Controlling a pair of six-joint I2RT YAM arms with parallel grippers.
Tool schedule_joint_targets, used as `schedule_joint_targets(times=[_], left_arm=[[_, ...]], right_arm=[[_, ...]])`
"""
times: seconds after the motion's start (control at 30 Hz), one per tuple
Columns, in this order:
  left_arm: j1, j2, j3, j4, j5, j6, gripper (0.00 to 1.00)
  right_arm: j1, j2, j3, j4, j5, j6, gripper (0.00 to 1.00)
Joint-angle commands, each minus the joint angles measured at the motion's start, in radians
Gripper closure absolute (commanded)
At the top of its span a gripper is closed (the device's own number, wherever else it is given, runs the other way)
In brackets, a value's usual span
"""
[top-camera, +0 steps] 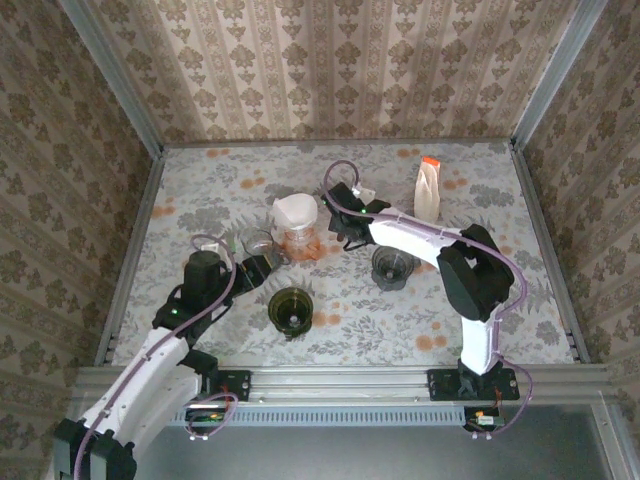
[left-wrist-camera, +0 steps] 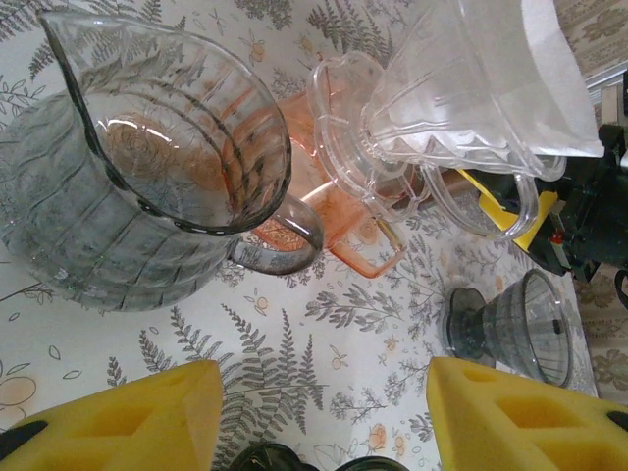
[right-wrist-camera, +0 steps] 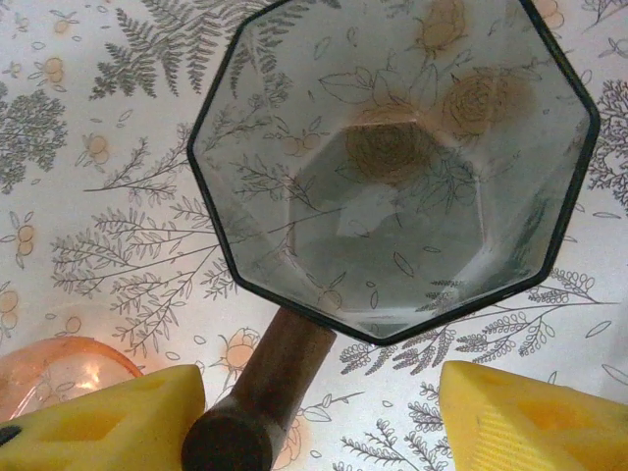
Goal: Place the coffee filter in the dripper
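Left gripper (left-wrist-camera: 324, 402) hangs open and empty at bottom centre, facing the clear ribbed glass pitcher (left-wrist-camera: 147, 167). The white paper coffee filter (left-wrist-camera: 554, 78) sits in the clear glass dripper (left-wrist-camera: 412, 108) upper right. It looks seated, though its top is cropped. Right gripper (right-wrist-camera: 324, 412) is spread wide over the smoky octagonal glass cup (right-wrist-camera: 392, 167), probably lining up on its handle.
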Motion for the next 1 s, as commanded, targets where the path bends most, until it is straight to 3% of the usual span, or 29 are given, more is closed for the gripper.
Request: schedule_joint_targets(times=[0.0, 0.5, 0.73, 0.97], left_arm=[[-0.006, -0.021, -0.014, 0.017, 0.022, 0.003, 0.41], [-0.007, -0.050, -0.029, 0.019, 0.042, -0.005, 0.41], [-0.008, -0.059, -0.012, -0.015, 0.052, 0.002, 0.40], [-0.021, -0.071, 0.017, -0.065, 0.050, 0.001, 0.39]], right_arm=[[0.007, 0.023, 0.036, -0.067, 0.056, 0.048, 0.38], [0.007, -0.004, 0.002, -0.047, 0.105, -0.093, 0.82], [0.008, -0.133, -0.076, -0.016, 0.134, -0.213, 0.92], [0.020, -0.397, -0.216, 0.010, 0.173, -0.292, 0.94]])
